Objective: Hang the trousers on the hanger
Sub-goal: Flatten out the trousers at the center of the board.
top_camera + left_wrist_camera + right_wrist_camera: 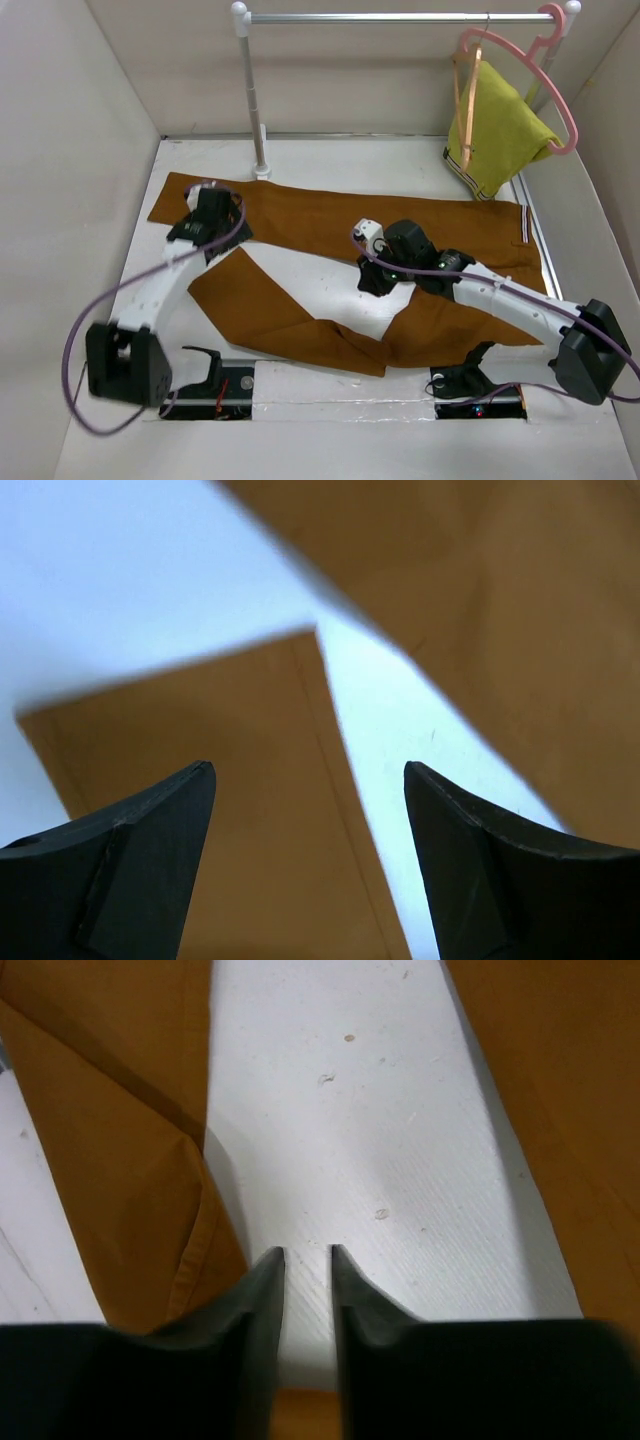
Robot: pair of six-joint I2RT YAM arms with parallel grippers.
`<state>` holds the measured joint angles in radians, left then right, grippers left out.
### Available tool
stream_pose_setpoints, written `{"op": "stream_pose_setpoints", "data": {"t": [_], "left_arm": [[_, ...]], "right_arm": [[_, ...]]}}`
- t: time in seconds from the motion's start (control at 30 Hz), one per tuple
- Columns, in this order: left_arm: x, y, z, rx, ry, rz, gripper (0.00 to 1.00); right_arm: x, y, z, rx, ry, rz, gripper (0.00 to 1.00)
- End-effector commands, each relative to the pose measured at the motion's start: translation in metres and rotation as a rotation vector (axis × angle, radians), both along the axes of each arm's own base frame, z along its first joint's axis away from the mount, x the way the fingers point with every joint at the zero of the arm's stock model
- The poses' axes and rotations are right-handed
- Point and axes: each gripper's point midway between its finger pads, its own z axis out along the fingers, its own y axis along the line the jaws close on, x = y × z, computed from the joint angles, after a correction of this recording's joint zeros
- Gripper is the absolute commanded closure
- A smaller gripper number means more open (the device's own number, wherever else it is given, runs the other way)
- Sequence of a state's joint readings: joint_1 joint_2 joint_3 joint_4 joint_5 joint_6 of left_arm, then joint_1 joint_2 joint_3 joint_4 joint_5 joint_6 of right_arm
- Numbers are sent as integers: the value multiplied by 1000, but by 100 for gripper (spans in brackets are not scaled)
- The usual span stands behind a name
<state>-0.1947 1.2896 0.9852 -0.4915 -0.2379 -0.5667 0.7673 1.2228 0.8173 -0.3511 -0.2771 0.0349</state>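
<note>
The rust-brown trousers (320,215) lie flat on the white table in a V, waistband at the right, legs running left. My left gripper (225,235) is open, low over the cuff end of the near leg (250,820), with nothing between its fingers (160,830). My right gripper (373,284) hovers over the bare table in the gap between the legs; its jaws are almost together and hold nothing (308,1252), with trouser cloth (110,1160) on both sides. The thin wooden hanger (467,95) hangs on the rail at the back right, far from both grippers.
A metal clothes rail (400,17) on a post (257,110) spans the back. A pink plastic hanger (548,80) with a yellow-green garment (500,130) hangs beside the wooden hanger. White walls enclose the table (320,280) on three sides.
</note>
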Motion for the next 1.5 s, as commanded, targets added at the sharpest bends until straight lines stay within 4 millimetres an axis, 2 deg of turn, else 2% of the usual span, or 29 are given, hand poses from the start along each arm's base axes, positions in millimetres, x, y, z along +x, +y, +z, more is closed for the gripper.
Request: {"op": "stream_pose_setpoints", "data": {"t": [0.0, 0.03, 0.07, 0.1, 0.17, 0.23, 0.33, 0.37, 0.43, 0.47, 0.5, 0.57, 0.6, 0.67, 0.7, 0.77, 0.8, 0.93, 0.97, 1.0, 1.07, 1.13, 1.17, 1.23, 1.27, 1.3, 1.37, 1.43, 1.47], "left_arm": [[-48, -7, -17, -205, 12, 176, 28], [-54, -5, -3, -233, -54, 206, 28], [-63, 7, -4, -240, -75, 287, 25], [-63, 11, -3, -225, -82, 298, 25], [-60, 22, -6, -228, -100, 329, 15], [-48, 23, -18, -230, -43, 293, 16], [-22, 23, 1, -205, -52, 263, 20], [-5, 21, 33, -219, -128, 243, 21], [9, 23, 72, -208, -233, 221, 21], [19, 25, 108, -212, -324, 215, 22], [22, 29, 129, -197, -379, 222, 22], [26, 31, 174, -192, -484, 199, 22], [27, 30, 183, -192, -503, 187, 22], [30, 28, 194, -194, -518, 167, 23], [31, 27, 194, -195, -516, 164, 24], [33, 26, 192, -195, -524, 157, 24], [34, 26, 192, -194, -527, 151, 24], [33, 27, 190, -167, -522, 134, 25], [32, 29, 187, -155, -509, 135, 25], [31, 33, 190, -120, -516, 131, 25], [30, 34, 191, -112, -515, 129, 25], [29, 38, 194, -81, -519, 124, 26], [28, 39, 195, -70, -518, 123, 26], [27, 43, 199, -46, -521, 128, 26], [27, 45, 201, -33, -524, 125, 26], [28, 46, 202, -22, -525, 127, 26], [29, 48, 205, -3, -522, 124, 26], [34, 52, 206, 21, -512, 131, 27], [34, 54, 206, 33, -507, 136, 26]], "right_arm": [[2, 9, 29, 54, -76, 82, 65], [-1, 12, 30, 65, -75, 118, 58], [-19, 27, 32, 73, -87, 243, 46], [-22, 28, 33, 83, -79, 259, 46], [-33, 44, 29, 67, -87, 338, 41], [-54, 72, 22, 68, -104, 451, 37], [-72, 111, 20, 60, -145, 571, 33], [-68, 132, 15, 44, -153, 604, 31], [-77, 158, 8, 25, -146, 674, 30], [-78, 170, -17, -25, -118, 708, 30], [-73, 195, 1, -1, -165, 714, 30], [-88, 214, -8, -30, -168, 778, 30], [-86, 229, -19, -49, -170, 780, 30], [-97, 239, -34, -75, -143, 814, 30], [-94, 241, -55, -113, -120, 805, 30], [-90, 251, -60, -114, -117, 783, 30], [-89, 253, -73, -131, -101, 781, 30], [-99, 262, -90, -136, -40, 806, 39], [-105, 265, -89, -136, -44, 819, 69], [-109, 261, -86, -151, -42, 814, 100], [-114, 259, -67, -128, -61, 820, 100], [-121, 257, -36, -86, -101, 824, 100], [-128, 256, 6, -23, -147, 836, 100], [-137, 248, 44, 41, -162, 867, 100], [-140, 242, 79, 99, -205, 869, 100], [-143, 239, 93, 132, -218, 880, 100], [-122, 232, 109, 172, -227, 860, 100], [-106, 231, 111, 225, -211, 861, 100], [-75, 226, 104, 224, -197, 796, 100]]}}
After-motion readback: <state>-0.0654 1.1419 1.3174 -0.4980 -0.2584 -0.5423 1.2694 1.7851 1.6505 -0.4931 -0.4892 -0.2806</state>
